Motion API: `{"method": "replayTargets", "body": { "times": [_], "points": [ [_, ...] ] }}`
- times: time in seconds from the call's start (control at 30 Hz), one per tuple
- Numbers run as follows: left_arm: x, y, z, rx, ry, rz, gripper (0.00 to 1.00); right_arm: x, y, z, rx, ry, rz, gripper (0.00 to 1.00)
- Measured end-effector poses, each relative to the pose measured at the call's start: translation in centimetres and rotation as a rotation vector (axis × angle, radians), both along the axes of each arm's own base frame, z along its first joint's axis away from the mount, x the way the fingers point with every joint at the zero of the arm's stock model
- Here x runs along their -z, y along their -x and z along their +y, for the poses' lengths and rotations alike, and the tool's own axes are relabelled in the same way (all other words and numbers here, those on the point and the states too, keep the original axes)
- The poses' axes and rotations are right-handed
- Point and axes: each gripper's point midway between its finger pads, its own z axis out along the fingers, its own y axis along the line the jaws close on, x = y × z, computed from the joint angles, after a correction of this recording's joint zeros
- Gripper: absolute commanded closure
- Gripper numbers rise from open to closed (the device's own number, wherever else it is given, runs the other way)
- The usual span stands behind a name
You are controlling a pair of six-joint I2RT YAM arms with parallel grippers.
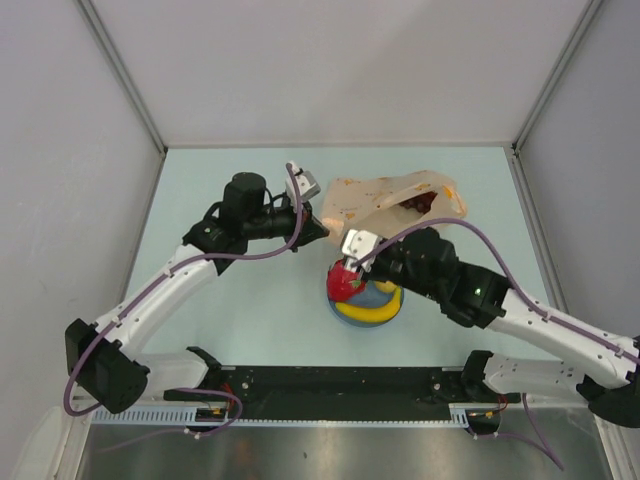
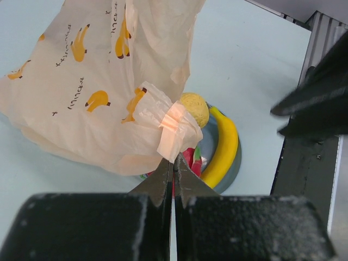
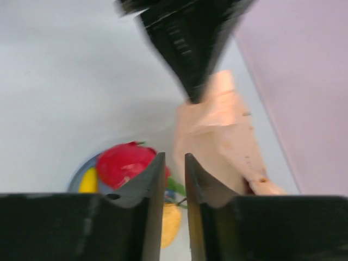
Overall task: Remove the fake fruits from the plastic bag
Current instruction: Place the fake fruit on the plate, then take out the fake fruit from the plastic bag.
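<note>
The L claw (image 2: 173, 163) is fully closed on a folded edge of the plastic bag (image 2: 92, 81) and pinches it. The rest of the bag lies on the counter (image 1: 260, 320) toward the far side, just behind the blue plate (image 1: 332, 303). In the opening at the bag's right end a dark grape bunch (image 1: 420, 204) is visible, so it is not out yet. Three fruits are on the plate: the dragon fruit (image 1: 345, 283) on the left part, the banana (image 1: 365, 314) along the near rim, and the yellow-orange round fruit (image 2: 194, 107) on the side next to the bag. The R claw (image 3: 174, 159) hangs high above the dragon fruit w/ only a narrow gap btw. its jaws, and nothing is seen inside the gap. The R wrist view is a bit blurred, esp. at the top, where the L arm's black claw meets the bag.
</note>
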Motion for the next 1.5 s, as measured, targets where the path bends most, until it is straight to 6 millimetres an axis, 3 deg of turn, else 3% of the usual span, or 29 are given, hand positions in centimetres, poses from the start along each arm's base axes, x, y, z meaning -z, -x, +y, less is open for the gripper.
{"method": "replayTargets", "body": {
  "times": [0.07,0.17,0.3,0.43,0.53,0.63,0.77,0.83,0.93,1.07,1.2,1.3,1.37,1.5],
  "points": [
    [0.2,-0.1,0.0,0.000,-0.003,0.003,1.00,-2.6,-1.7,-0.8,0.050,-0.046,-0.017,0.88],
    [0.2,-0.2,-0.1,0.000,-0.003,0.004,1.00,-2.2,-3.6,-2.3,0.114,-0.027,-0.005,1.00],
    [-1.1,-0.3,-0.3,0.002,0.018,-0.012,1.00,1.7,-6.4,-3.9,0.196,0.085,0.076,1.00],
    [-3.8,-0.5,-0.7,0.016,0.055,-0.059,1.00,5.4,-9.7,-5.4,0.302,0.151,0.153,1.00],
    [-5.4,-0.6,-0.9,0.025,0.073,-0.084,1.00,7.8,-13.6,-7.5,0.428,0.154,0.196,1.00],
    [-5.6,-0.5,-0.9,0.035,0.067,-0.090,1.00,9.5,-17.5,-9.7,0.549,0.134,0.207,1.00],
    [-4.9,-0.3,-0.5,0.047,0.031,-0.092,1.00,10.9,-20.0,-10.9,0.610,0.120,0.206,1.00],
    [-4.6,-0.3,-0.4,0.046,0.018,-0.093,1.00,11.4,-20.1,-10.6,0.592,0.119,0.222,1.00],
    [-4.3,-0.5,-0.2,0.037,0.008,-0.094,1.00,12.3,-18.3,-9.1,0.495,0.134,0.284,1.00],
    [-3.8,-1.3,-0.4,0.021,0.001,-0.089,1.00,12.6,-12.8,-6.4,0.299,0.176,0.393,1.00],
    [-3.0,-2.9,-1.1,-0.005,-0.012,-0.059,1.00,11.5,-8.2,-5.5,0.163,0.176,0.465,0.95],
    [-2.5,-3.7,-1.4,-0.013,-0.017,-0.043,1.00,11.4,-7.5,-6.4,0.173,0.164,0.515,0.89],
    [-2.4,-3.8,-1.4,-0.016,-0.018,-0.038,1.00,10.8,-8.0,-7.3,0.207,0.125,0.531,0.90],
    [-2.5,-3.8,-1.3,-0.019,-0.019,-0.040,1.00,7.0,-9.9,-8.4,0.273,0.008,0.457,0.96]
  ]
}}
